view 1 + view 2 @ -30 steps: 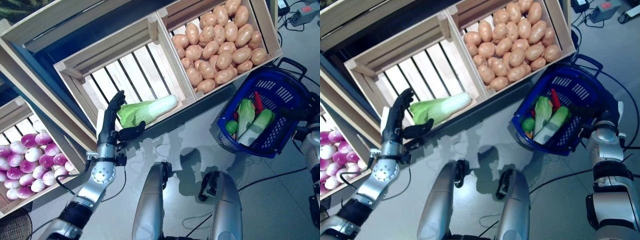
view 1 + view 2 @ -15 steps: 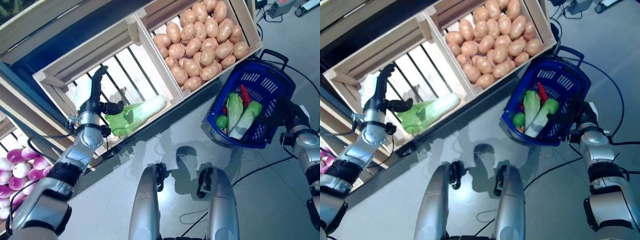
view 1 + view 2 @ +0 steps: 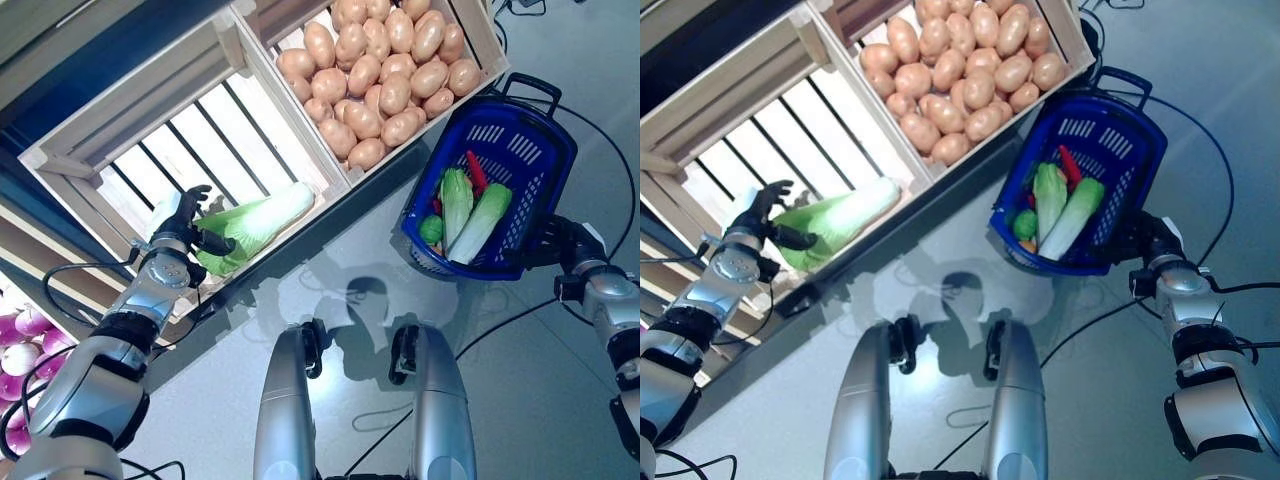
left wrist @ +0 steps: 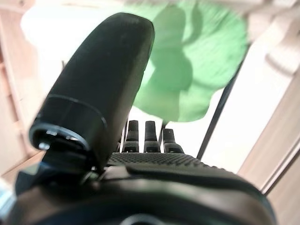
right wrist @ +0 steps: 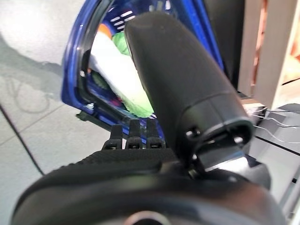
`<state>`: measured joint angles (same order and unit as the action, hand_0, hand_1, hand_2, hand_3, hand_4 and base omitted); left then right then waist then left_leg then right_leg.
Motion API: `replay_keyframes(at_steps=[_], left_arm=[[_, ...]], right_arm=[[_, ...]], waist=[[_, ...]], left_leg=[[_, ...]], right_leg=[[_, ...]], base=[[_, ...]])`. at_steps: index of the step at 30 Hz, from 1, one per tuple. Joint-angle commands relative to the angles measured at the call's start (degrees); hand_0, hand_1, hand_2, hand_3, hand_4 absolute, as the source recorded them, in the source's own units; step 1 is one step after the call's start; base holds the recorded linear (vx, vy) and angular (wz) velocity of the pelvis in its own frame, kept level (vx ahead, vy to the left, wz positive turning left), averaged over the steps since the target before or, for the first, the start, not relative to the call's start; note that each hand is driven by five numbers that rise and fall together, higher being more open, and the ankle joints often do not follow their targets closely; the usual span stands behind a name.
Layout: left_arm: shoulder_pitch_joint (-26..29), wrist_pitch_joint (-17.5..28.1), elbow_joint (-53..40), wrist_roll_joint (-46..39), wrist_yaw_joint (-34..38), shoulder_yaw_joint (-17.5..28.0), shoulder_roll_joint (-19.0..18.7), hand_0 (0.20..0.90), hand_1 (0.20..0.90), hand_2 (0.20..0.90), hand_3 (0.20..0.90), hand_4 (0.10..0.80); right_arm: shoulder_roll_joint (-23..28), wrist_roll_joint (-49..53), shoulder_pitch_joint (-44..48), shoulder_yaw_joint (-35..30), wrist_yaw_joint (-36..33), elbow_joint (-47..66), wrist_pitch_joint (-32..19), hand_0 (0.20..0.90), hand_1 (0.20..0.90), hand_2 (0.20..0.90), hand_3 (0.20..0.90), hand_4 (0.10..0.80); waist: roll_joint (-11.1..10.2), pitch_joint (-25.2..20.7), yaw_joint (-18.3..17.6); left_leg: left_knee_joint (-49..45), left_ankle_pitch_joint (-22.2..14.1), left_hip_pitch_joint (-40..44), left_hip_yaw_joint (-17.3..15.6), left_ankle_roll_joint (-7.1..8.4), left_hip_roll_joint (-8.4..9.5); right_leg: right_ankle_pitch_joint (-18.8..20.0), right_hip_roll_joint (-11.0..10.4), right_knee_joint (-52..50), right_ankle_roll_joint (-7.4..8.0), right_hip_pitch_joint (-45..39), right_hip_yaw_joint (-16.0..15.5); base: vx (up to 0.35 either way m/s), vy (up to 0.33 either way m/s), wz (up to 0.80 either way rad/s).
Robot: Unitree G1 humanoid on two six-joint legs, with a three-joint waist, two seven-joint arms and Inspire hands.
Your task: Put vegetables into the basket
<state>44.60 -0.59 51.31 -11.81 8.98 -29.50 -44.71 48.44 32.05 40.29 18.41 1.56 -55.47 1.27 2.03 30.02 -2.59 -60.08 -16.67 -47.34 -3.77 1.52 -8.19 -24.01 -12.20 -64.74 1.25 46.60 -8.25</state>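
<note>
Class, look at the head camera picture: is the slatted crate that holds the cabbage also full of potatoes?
No: the cabbage lies alone in its slatted crate; the potatoes fill the neighbouring crate.

Bright overhead light, bluish tint, floor glare; wrist views blurred

Slatted crate (image 3: 130,150) mostly free; cabbage (image 3: 255,220) against front wall.

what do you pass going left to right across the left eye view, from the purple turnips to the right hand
purple and white turnips → dark left hand → pale green napa cabbage in the slatted wooden crate → brown potatoes in the next wooden crate → blue plastic basket holding greens → dark right hand
</note>
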Motion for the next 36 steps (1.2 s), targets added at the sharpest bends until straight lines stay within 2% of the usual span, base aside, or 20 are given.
replay_keyframes(at_steps=[1,12,17,25,26,27,28,36], left_arm=[[8.71,1.18,2.25,-1.4,-0.43,0.25,-3.82,0.9,0.9,0.9,0.9,0.8],[11.68,-1.7,5.0,-4.33,-11.86,-2.64,-4.92,0.9,0.9,0.9,0.9,0.8],[14.24,-1.82,6.59,-4.92,-12.07,-4.42,-5.08,0.9,0.9,0.9,0.9,0.8],[15.87,-0.1,8.71,-6.12,-11.61,-4.54,-3.49,0.9,0.9,0.9,0.9,0.8],[15.88,0.04,8.75,-6.12,-11.0,-4.71,-3.15,0.629,0.629,0.629,0.629,0.62],[15.79,0.22,8.79,-6.06,-10.73,-4.7,-3.02,0.516,0.516,0.516,0.516,0.544],[15.58,0.25,8.87,-6.35,-10.34,-4.6,-2.77,0.3,0.3,0.3,0.3,0.4],[12.51,1.92,9.55,-7.87,-7.7,-1.85,-2.61,0.3,0.3,0.3,0.3,0.4]], right_arm=[[1.47,2.64,6.22,-1.17,0.89,-1.44,-5.4,0.9,0.9,0.9,0.9,0.8],[2.39,1.24,8.43,0.93,1.74,-3.93,-5.9,0.9,0.9,0.9,0.9,0.8],[2.69,1.32,10.41,2.41,2.19,-4.63,-6.02,0.9,0.9,0.9,0.9,0.8],[2.88,1.74,12.05,3.7,2.55,-5.79,-6.6,0.9,0.9,0.9,0.9,0.8],[2.69,1.81,12.11,3.74,2.38,-5.85,-6.65,0.9,0.9,0.9,0.9,0.8],[2.63,1.79,12.18,3.73,2.35,-5.88,-6.63,0.9,0.9,0.9,0.9,0.8],[2.52,1.75,12.31,3.73,2.31,-5.95,-6.6,0.9,0.9,0.9,0.9,0.8],[1.42,3.34,11.44,3.48,2.44,-5.55,-7.95,0.9,0.9,0.9,0.9,0.8]], waist=[[-1.28,-0.26,-0.76],[-0.45,-0.24,-1.17],[-0.41,-0.23,-1.36],[-0.74,-0.22,-1.06],[-0.78,-0.22,-1.03],[-0.79,-0.22,-1.05],[-0.82,-0.22,-1.07],[-1.01,-0.22,-0.69]], left_leg=[[3.11,-1.94,5.63,-3.38,-3.43,0.13],[3.75,-2.39,4.63,-3.77,-2.9,0.1],[2.9,-2.85,2.76,-3.59,-2.83,-0.07],[0.17,-3.75,-1.84,-2.56,-3.04,-0.02],[-0.05,-3.89,-2.16,-2.4,-3.04,0.03],[-0.18,-3.93,-2.31,-2.34,-3.03,0.0],[-0.51,-4.02,-2.66,-2.23,-3.01,-0.06],[-0.44,-4.39,-0.59,-2.39,-2.54,-0.14]], right_leg=[[7.79,0.03,6.64,-2.32,-3.81,0.84],[7.65,-0.1,7.1,-1.71,-2.53,1.47],[7.32,-0.11,6.24,-1.5,-0.57,1.74],[6.83,0.26,4.24,-1.37,3.76,1.88],[6.68,0.29,3.99,-1.33,4.08,1.89],[6.63,0.3,3.82,-1.29,4.25,1.93],[6.49,0.31,3.44,-1.24,4.63,2.0],[6.04,0.53,3.98,-1.37,2.31,1.54]], base=[[0.0,0.0,0.0],[-0.004,0.031,-0.02],[-0.014,0.025,0.0],[-0.042,0.017,-0.01],[-0.031,-0.009,0.01],[-0.032,-0.001,0.0],[0.0,0.0,0.0],[-0.028,-0.001,-0.02]])
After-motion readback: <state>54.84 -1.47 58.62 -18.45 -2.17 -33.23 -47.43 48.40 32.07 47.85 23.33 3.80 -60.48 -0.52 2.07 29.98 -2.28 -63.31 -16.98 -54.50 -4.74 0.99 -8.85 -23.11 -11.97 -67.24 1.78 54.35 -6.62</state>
